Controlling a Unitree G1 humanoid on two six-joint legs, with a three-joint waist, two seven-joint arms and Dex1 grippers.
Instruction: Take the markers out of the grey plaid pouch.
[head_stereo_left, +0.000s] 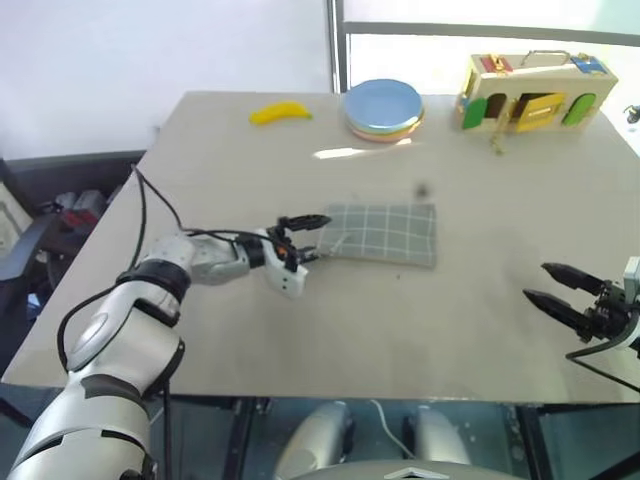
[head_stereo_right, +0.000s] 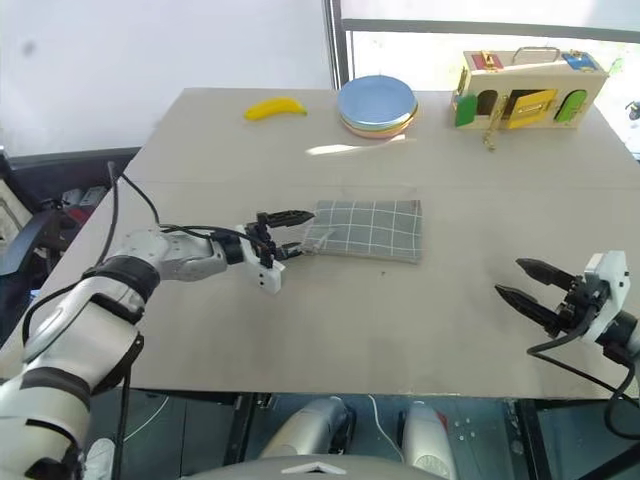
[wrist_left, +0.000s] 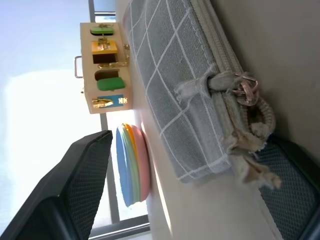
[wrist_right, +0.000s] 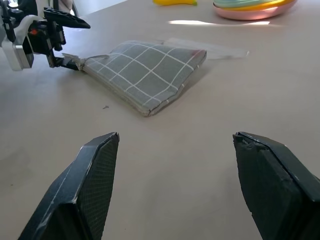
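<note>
The pouch (head_stereo_left: 384, 233) lies flat mid-table, zip closed. The left claw (head_stereo_left: 303, 233) sits at the pouch's end nearest the table's left edge, fingers spread wide, one above and one below the zip pull (wrist_left: 243, 86), gripping nothing. The right claw (head_stereo_left: 558, 289) hovers near the table's right front corner, well apart from the pouch, fingers wide and empty. A banana (head_stereo_left: 280, 113), plates (head_stereo_left: 384, 109) and a wooden box (head_stereo_left: 532, 94) stand along the far edge
</note>
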